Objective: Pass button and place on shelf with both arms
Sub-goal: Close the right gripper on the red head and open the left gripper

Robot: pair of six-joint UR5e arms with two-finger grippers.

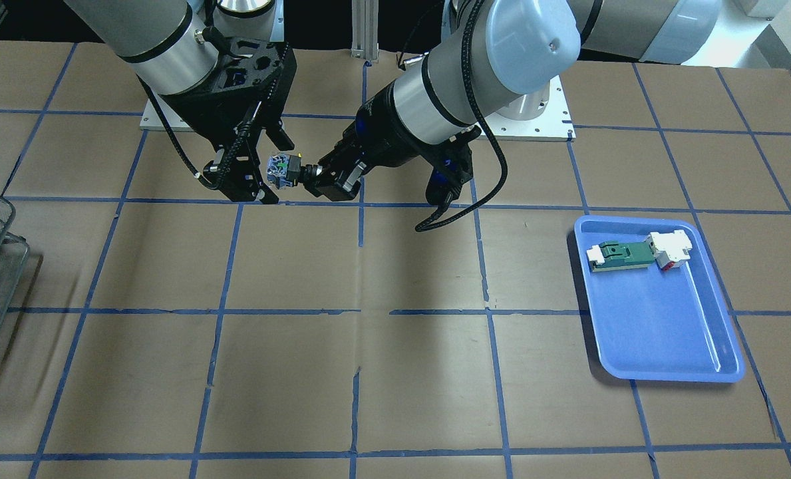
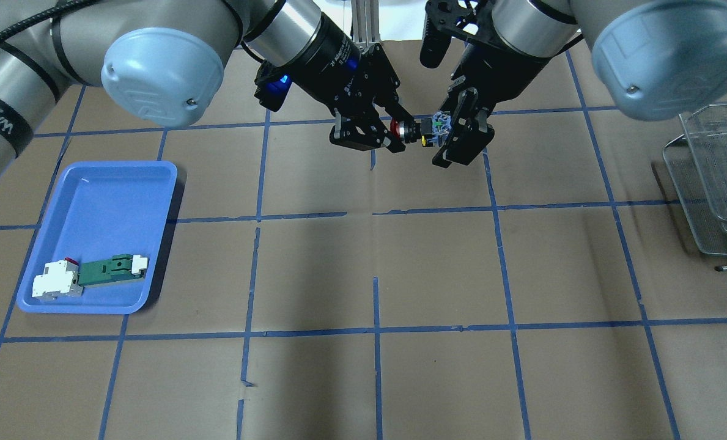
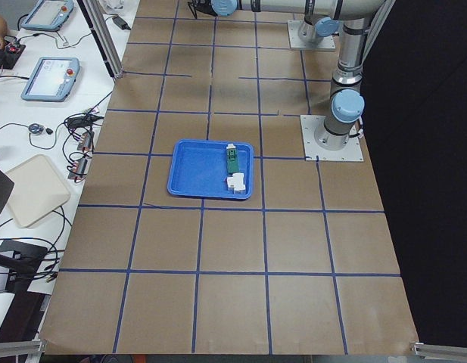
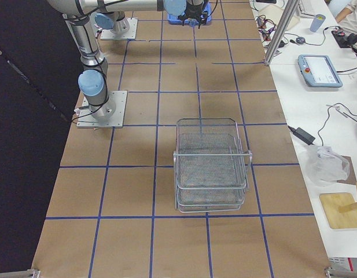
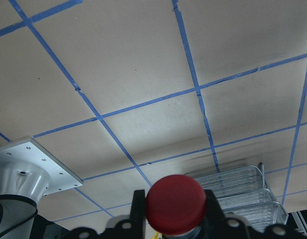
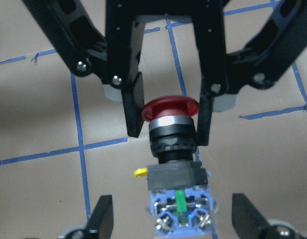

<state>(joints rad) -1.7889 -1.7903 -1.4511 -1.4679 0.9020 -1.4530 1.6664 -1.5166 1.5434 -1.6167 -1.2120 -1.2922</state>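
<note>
The button (image 2: 420, 129) hangs in the air between my two grippers, above the table's far middle. My left gripper (image 2: 400, 131) is shut on its red cap end; the cap shows between the fingers in the left wrist view (image 5: 175, 204). My right gripper (image 2: 455, 131) is open, and its fingers (image 6: 101, 219) stand wide on both sides of the button's blue-white-green block (image 6: 180, 211) without touching it. In the front view the button (image 1: 282, 169) sits between the left gripper (image 1: 312, 176) and the right gripper (image 1: 262, 166). The wire shelf (image 2: 715, 171) stands on the table's right end.
A blue tray (image 2: 94, 195) on the left holds a green-and-white flat component (image 2: 109, 269) and a white block with a red bit (image 2: 54, 282). The shelf also shows in the right side view (image 4: 210, 168). The table is brown paper with blue tape lines.
</note>
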